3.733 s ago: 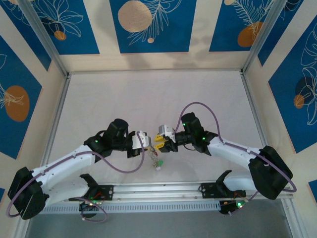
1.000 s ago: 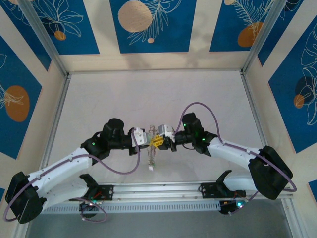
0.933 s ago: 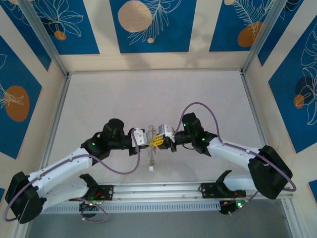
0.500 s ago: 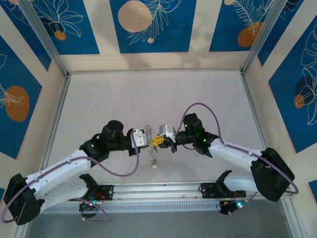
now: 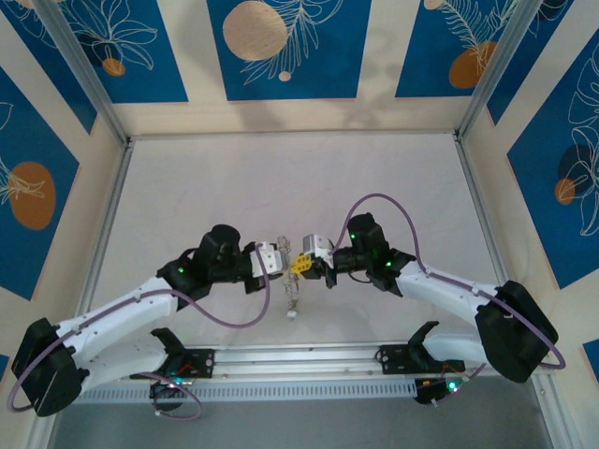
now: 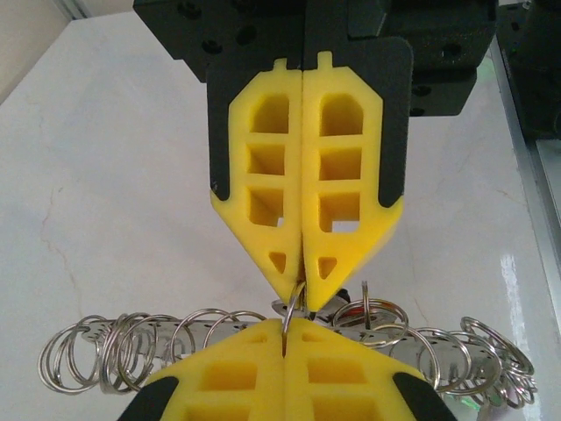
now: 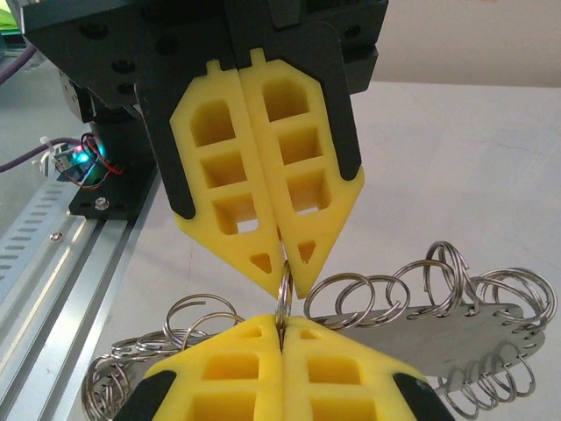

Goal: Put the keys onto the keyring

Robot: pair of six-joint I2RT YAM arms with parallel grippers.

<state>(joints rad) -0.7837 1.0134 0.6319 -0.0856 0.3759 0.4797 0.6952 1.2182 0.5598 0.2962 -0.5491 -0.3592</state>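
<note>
My left gripper (image 5: 283,265) and right gripper (image 5: 298,266) meet tip to tip above the table, near the front. Both are shut on the same thin grey keyring (image 6: 292,309), seen edge-on. In the left wrist view my left gripper (image 6: 285,326) is at the bottom and the right gripper (image 6: 302,296) points down from above. In the right wrist view the right gripper (image 7: 282,323) is below and the left gripper (image 7: 287,279) above, with the keyring (image 7: 283,294) between them. A red and black tag (image 6: 347,310) of the keys peeks out behind the tips. The keys themselves are mostly hidden.
A flat metal plate (image 7: 456,329) edged with several small split rings (image 6: 131,338) hangs under the grippers, dangling towards the table (image 5: 292,299). The white tabletop (image 5: 281,187) is ringed by an aluminium frame, with a rail (image 5: 309,357) along the near edge.
The right gripper, slightly open 3.7 s ago, has closed on the keyring. Over the last second the joined pair has drifted a little right, and the hanging bunch moved with it.
</note>
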